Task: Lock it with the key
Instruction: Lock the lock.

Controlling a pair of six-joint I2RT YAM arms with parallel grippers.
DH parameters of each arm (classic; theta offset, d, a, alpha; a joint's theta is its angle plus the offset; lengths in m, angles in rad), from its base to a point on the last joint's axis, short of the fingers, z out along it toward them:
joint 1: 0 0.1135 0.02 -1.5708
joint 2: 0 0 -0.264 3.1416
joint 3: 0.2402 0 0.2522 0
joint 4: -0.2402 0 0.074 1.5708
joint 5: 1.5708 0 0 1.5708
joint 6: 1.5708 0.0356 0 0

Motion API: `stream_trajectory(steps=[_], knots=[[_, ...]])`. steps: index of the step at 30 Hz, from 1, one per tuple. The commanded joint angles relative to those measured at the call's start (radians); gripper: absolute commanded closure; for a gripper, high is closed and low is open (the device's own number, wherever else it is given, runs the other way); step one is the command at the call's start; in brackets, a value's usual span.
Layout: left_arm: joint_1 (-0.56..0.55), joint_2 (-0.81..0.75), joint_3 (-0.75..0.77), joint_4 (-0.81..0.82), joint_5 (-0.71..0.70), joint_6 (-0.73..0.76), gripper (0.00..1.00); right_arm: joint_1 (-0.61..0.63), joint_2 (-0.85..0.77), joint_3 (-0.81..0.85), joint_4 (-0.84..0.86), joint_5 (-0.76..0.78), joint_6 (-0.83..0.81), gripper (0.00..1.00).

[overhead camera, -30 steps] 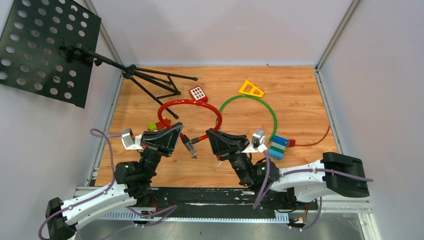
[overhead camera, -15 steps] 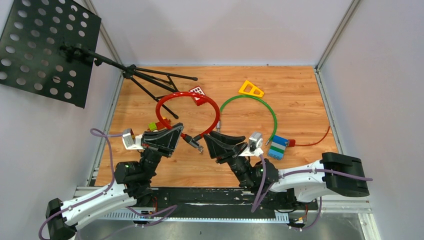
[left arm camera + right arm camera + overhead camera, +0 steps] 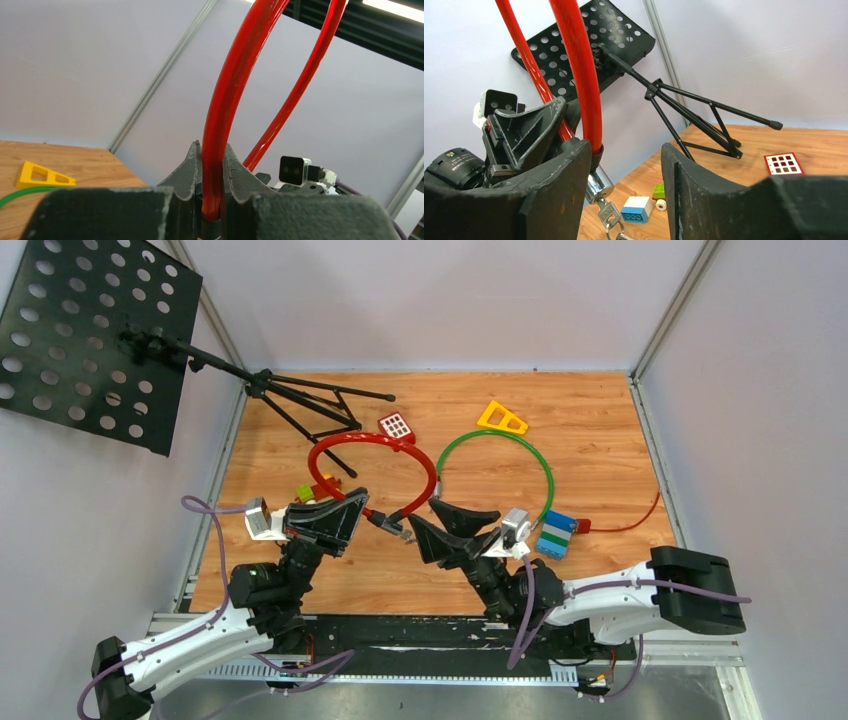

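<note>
The red cable lock [image 3: 372, 442] arches up between my two grippers. My left gripper [image 3: 358, 504] is shut on the cable near one end; the left wrist view shows the red cable [image 3: 220, 125] pinched between its jaws. The steel lock cylinder [image 3: 596, 184] hangs at the cable's end with the key [image 3: 610, 214] stuck in it and a key ring below. My right gripper [image 3: 624, 148] is open, and the cylinder and key hang just beyond the tip of its left finger [image 3: 549, 195]. In the top view the right gripper [image 3: 422, 512] is right beside the key [image 3: 403, 533].
A green cable lock [image 3: 520, 445], a yellow triangle [image 3: 502, 418] and a red grid tile [image 3: 396, 426] lie behind. A blue-green brick stack [image 3: 556, 534] lies right, small bricks [image 3: 636, 208] left. A music stand [image 3: 90, 340] reaches in from the far left.
My right gripper has opened wide and shifted slightly back from the lock end. The red loop swung a little and the key end rose towards the right gripper. The left gripper kept its hold.
</note>
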Motion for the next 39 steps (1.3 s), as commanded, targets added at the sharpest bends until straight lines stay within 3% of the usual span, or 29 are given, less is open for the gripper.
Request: stream_trajectory(steps=[1, 5, 14, 22, 33, 39], knots=[[0.000, -0.007, 0.057, 0.083, 0.024, 0.003, 1.00, 0.002, -0.042, -0.002, 0.004, -0.037, -0.022, 0.44], [0.001, -0.007, 0.058, 0.084, 0.023, 0.001, 1.00, 0.002, -0.062, -0.007, -0.041, -0.098, -0.016, 0.39], [0.001, -0.015, 0.067, 0.066, 0.016, -0.014, 1.00, 0.001, -0.143, -0.039, -0.221, -0.259, -0.073, 0.39], [0.001, -0.015, 0.095, -0.008, 0.009, -0.030, 1.00, -0.001, -0.173, -0.033, -0.310, -0.222, -0.143, 0.37], [0.001, -0.030, 0.106, -0.016, 0.003, -0.026, 1.00, -0.001, -0.216, -0.070, -0.359, -0.323, -0.214, 0.39], [0.000, -0.032, 0.120, -0.039, -0.019, -0.050, 1.00, -0.001, -0.289, -0.053, -0.511, -0.390, -0.342, 0.43]])
